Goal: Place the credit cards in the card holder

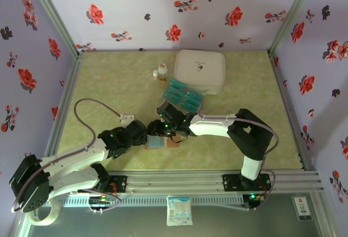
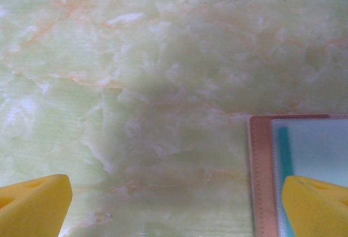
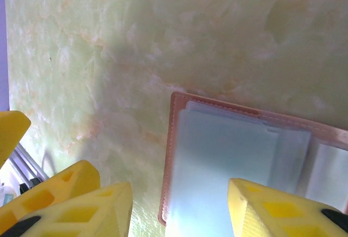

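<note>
The card holder [image 1: 161, 142] lies open and flat on the green marbled counter [image 1: 109, 85], near its front edge and roughly at mid-width, between the two arms' wrists. Its reddish-brown border frames pale blue-grey sleeves. In the left wrist view a narrow teal strip [image 2: 283, 155] shows under the clear sleeve beside the stitched left border. The left gripper [image 2: 176, 193] hangs low over the counter with its jaws spread wide and nothing between them. One yellow finger is over bare counter and the other is over the holder's left edge. The right gripper [image 3: 180, 193] is above the holder's left half with its jaws parted about halfway, holding nothing. A teal pill organizer sits further back and slightly right, just in front of a white zipped case [image 1: 199, 71]. Two small bottles [image 1: 159, 72] stand left of that case.
</note>
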### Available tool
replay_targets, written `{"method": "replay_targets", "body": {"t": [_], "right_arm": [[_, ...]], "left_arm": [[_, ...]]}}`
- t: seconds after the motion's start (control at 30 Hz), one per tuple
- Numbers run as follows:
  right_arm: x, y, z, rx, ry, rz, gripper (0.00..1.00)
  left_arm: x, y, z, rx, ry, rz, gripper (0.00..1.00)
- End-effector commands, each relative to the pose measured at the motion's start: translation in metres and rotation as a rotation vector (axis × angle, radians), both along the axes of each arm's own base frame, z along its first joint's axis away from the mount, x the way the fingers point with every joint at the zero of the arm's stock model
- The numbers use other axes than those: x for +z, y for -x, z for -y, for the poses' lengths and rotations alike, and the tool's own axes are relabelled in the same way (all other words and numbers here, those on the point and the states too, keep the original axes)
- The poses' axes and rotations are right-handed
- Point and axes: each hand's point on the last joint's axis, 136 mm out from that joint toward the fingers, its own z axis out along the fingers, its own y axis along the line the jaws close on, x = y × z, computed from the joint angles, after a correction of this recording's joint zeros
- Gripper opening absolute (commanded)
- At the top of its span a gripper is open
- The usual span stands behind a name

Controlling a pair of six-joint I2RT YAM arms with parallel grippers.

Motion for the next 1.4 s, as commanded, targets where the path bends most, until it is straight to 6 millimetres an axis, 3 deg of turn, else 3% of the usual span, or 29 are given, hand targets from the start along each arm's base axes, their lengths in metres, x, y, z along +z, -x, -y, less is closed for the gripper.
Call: {"method": "replay_targets", "body": {"t": [0.0, 0.1, 0.2, 0.33, 0.47, 0.6, 0.7, 0.9, 1.07, 1.17, 1.23, 1.37], "right_arm": [[0.015, -0.003, -0.026, 0.032, -0.088, 0.018, 0.47], [0.028, -0.006, -0.020, 0.033, -0.087, 0.045, 0.47], [0.040, -0.009, 0.000, 0.023, -0.041, 0.087, 0.47], [0.043, -0.015, 0.047, -0.027, 0.078, 0.143, 0.47], [0.035, -0.020, 0.112, -0.099, 0.258, 0.201, 0.47], [0.023, -0.021, 0.157, -0.167, 0.348, 0.203, 0.48], [0.010, -0.018, 0.165, -0.178, 0.325, 0.163, 0.49], [-0.015, -0.013, 0.151, -0.153, 0.280, 0.097, 0.44], [-0.031, -0.015, 0.147, -0.144, 0.286, 0.078, 0.20], [-0.030, -0.021, 0.151, -0.156, 0.290, 0.083, 0.07], [-0.028, -0.025, 0.159, -0.174, 0.292, 0.084, 0.01], [-0.026, -0.030, 0.183, -0.231, 0.295, 0.080, 0.00]], "left_arm": [[0.014, -0.005, 0.008, -0.004, 0.042, 0.025, 1.00], [0.015, -0.005, 0.008, -0.008, 0.036, 0.022, 1.00], [0.016, -0.005, 0.010, -0.014, 0.034, 0.023, 1.00], [0.014, -0.006, 0.013, -0.025, 0.024, 0.013, 1.00], [0.013, -0.009, 0.018, -0.035, 0.029, 0.008, 1.00], [0.011, -0.011, 0.024, -0.046, 0.032, -0.002, 1.00], [0.009, -0.012, 0.027, -0.049, 0.029, -0.011, 1.00], [0.002, -0.012, 0.033, -0.053, 0.029, -0.029, 1.00], [-0.003, -0.011, 0.035, -0.057, 0.015, -0.041, 1.00], [-0.008, -0.010, 0.036, -0.061, 0.007, -0.051, 1.00], [-0.008, -0.011, 0.038, -0.066, 0.007, -0.053, 1.00], [-0.008, -0.012, 0.043, -0.077, 0.009, -0.053, 1.00]]}}
